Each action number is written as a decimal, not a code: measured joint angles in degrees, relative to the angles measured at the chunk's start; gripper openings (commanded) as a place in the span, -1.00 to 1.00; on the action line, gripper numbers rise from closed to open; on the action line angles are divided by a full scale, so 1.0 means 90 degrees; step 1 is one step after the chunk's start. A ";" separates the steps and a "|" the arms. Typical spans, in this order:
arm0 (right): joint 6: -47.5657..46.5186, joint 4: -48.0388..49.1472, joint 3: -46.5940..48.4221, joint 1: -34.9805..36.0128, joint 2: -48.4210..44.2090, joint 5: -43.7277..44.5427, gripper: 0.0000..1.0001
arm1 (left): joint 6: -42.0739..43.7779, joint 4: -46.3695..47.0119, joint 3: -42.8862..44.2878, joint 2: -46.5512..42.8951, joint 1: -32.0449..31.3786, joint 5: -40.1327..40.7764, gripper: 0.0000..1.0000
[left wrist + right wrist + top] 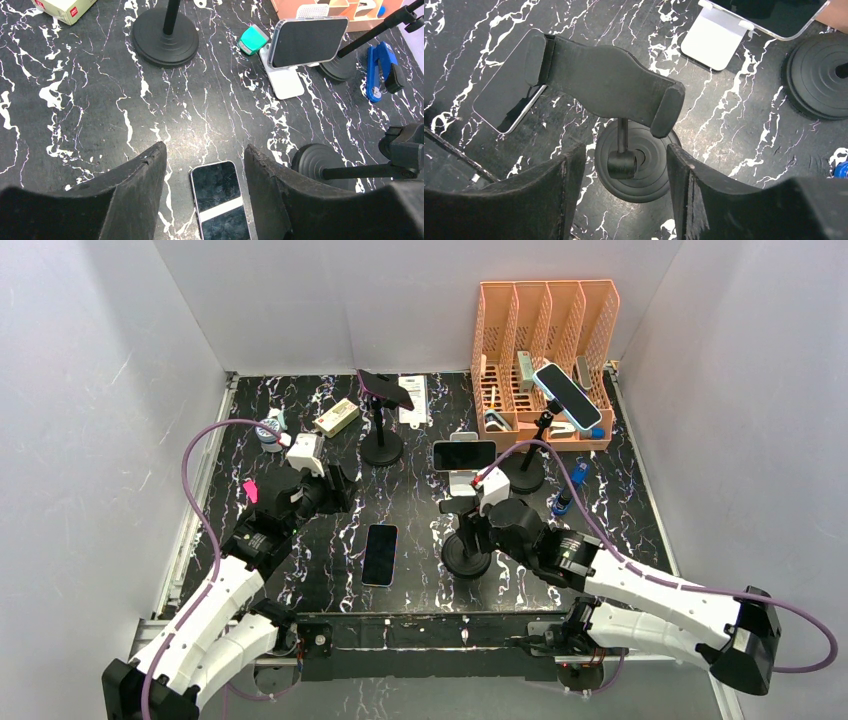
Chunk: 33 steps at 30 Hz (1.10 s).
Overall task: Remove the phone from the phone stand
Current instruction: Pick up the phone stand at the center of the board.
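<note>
Phone (380, 553) lies flat on the table (420, 510), off the phone stand (604, 82), whose clamp is bare. The task is judged essentially done. Left gripper (205, 150) hovers over the phone, right gripper (623, 150) straddles the stand's stem, both parted and empty. No writing is legible; the box (62, 7) shows only a red mark.

No text can be read; the red mark on the cream box (60, 7), left of the round black stand base (165, 35), is too small.

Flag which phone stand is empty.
The black stand nearest the right fingers: its clamp holds nothing. The back-left stand, white stand and back-right stand each carry phones.
</note>
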<state>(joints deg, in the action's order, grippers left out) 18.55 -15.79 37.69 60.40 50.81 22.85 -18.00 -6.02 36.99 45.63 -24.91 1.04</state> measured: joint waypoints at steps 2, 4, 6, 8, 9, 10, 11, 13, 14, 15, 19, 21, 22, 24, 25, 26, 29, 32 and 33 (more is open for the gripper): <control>-0.0044 0.0046 0.0000 0.0000 0.0083 0.0000 0.26 | -0.0002 0.0000 0.0000 -0.0005 0.0000 0.0000 0.11; -0.0073 0.0112 -0.0002 0.0000 0.0151 -0.0002 0.26 | -0.0002 0.0002 0.0000 -0.0005 0.0000 -0.0002 0.11; -0.0083 0.0148 -0.0005 0.0000 0.0216 -0.0005 0.26 | -0.0002 0.0002 0.0000 -0.0005 0.0000 -0.0002 0.11; -0.0085 0.0155 -0.0005 0.0000 0.0272 -0.0005 0.25 | -0.0002 0.0002 -0.0002 -0.0005 0.0000 -0.0002 0.11; -0.0083 0.0155 -0.0005 0.0000 0.0296 -0.0007 0.24 | -0.0005 0.0002 -0.0002 -0.0005 0.0000 -0.0002 0.11; -0.0083 0.0155 -0.0005 0.0000 0.0316 -0.0005 0.22 | -0.0005 0.0002 -0.0005 -0.0007 0.0000 -0.0002 0.11; -0.0083 0.0155 -0.0007 0.0000 0.0325 -0.0005 0.20 | -0.0005 0.0005 -0.0012 -0.0010 0.0000 -0.0002 0.11; -0.0080 0.0153 -0.0007 0.0000 0.0325 -0.0005 0.14 | -0.0005 0.0005 -0.0017 -0.0010 0.0000 -0.0005 0.11; -0.0078 0.0155 -0.0007 0.0000 0.0323 -0.0005 0.11 | -0.0005 0.0005 -0.0017 -0.0010 0.0000 -0.0005 0.11; -0.0078 0.0153 -0.0007 0.0000 0.0323 -0.0007 0.07 | -0.0005 0.0005 -0.0019 -0.0010 0.0000 -0.0005 0.11; -0.0070 0.0148 -0.0010 0.0000 0.0308 -0.0005 -0.09 | -0.0010 0.0005 -0.0024 -0.0010 0.0000 -0.0017 0.11; -0.0061 0.0148 -0.0010 0.0000 0.0294 -0.0005 -0.19 | -0.0015 0.0005 -0.0032 -0.0010 0.0000 -0.0022 0.11; -0.0056 0.0146 -0.0012 0.0000 0.0287 -0.0005 -0.24 | -0.0019 0.0005 -0.0036 -0.0010 0.0000 -0.0024 0.11; -0.0056 0.0136 -0.0010 0.0000 0.0270 0.0000 -0.35 | -0.0022 0.0007 -0.0053 -0.0012 0.0000 -0.0027 0.11; -0.0056 0.0126 -0.0012 0.0000 0.0265 -0.0002 -0.41 | -0.0022 0.0010 -0.0063 -0.0012 0.0000 -0.0027 0.11; -0.0044 0.0117 -0.0010 0.0000 0.0253 -0.0010 -0.46 | -0.0022 0.0007 -0.0075 -0.0017 0.0000 -0.0029 0.11; -0.0070 0.0053 -0.0010 0.0000 0.0189 0.0039 -0.76 | -0.0022 0.0005 -0.0083 -0.0036 0.0000 -0.0044 0.10; -0.0073 -0.0041 -0.0010 0.0000 0.0107 0.0034 -0.97 | -0.0022 0.0005 -0.0085 -0.0080 0.0000 -0.0044 0.10; -0.0075 -0.0080 -0.0002 0.0000 0.0092 0.0005 -0.97 | -0.0022 0.0002 -0.0085 -0.0097 0.0000 -0.0041 0.09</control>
<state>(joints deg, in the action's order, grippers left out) 17.87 -16.51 37.67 60.40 51.64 22.90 -18.20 -6.00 36.23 44.75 -24.91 0.67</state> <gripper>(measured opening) 0.310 0.554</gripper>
